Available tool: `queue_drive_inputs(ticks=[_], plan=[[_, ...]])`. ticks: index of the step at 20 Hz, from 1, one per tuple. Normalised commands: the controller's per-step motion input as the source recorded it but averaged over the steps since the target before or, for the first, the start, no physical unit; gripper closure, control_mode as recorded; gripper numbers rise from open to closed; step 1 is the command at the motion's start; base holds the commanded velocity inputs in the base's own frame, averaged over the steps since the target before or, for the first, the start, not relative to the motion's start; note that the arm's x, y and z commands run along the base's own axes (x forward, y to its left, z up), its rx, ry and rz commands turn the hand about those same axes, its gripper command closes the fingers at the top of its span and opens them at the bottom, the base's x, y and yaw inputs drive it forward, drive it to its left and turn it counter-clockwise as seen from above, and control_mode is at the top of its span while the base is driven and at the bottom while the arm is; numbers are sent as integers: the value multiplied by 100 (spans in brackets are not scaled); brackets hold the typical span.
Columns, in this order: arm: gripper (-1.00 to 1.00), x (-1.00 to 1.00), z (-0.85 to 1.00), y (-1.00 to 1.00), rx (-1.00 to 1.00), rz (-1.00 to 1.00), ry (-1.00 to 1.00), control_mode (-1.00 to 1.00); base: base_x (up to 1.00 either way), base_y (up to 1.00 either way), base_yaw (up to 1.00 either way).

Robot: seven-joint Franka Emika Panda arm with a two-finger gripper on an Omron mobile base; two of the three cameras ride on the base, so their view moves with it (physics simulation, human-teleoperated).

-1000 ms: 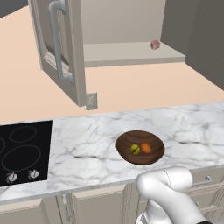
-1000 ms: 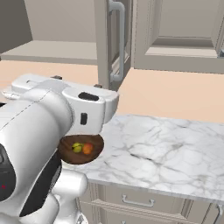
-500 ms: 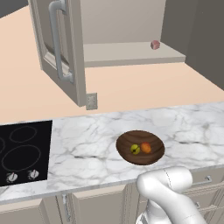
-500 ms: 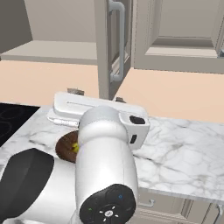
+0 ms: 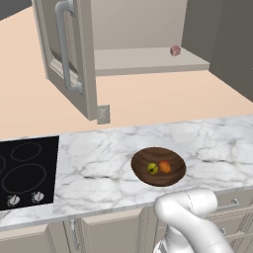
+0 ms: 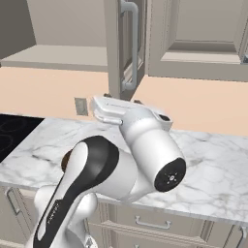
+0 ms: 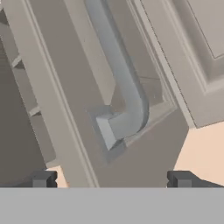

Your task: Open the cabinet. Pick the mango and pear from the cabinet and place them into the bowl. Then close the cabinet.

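With both fruits in the bowl point(image 5: 158, 166) on the surface point(image 5: 99, 173), our tool point(image 7: 109, 179) hangs released before the cabinet point(image 5: 148, 44) door's handle point(image 7: 124, 94); misjudging the door's edge, we risk slipping off it

— What did the room look like?
— A peach wall point(image 5: 163, 99) ran behind a white marble counter point(image 5: 104, 168) with grey veins; a small grey wall outlet point(image 5: 103, 114) sat low on it, just above the counter.
— And to the left?
— A black cooktop point(image 5: 24, 170) was set into the counter, two knobs at its near edge; beige drawer fronts point(image 6: 160, 225) with silver handles lined the near side below.
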Motion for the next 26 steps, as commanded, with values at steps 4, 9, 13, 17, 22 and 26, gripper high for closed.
queue_drive_inputs(ticks=[4, 9, 13, 17, 22, 26], plan=[[-100, 100, -43, 9, 9, 19, 0, -100, 0, 0, 0], [-100, 100, -55, 90, 1, 4, 0, -100, 0, 0, 0], [-100, 100, -39, 100, 0, -4, 0, -100, 0, 0, 0], [-100, 100, -33, 88, 0, -18, 0, -100, 0, 0, 0], [-100, 100, -33, 22, 0, -17, 6, -100, 0, 0, 0], [-100, 100, -37, 1, 0, -15, 2, -100, 0, 0, 0]])
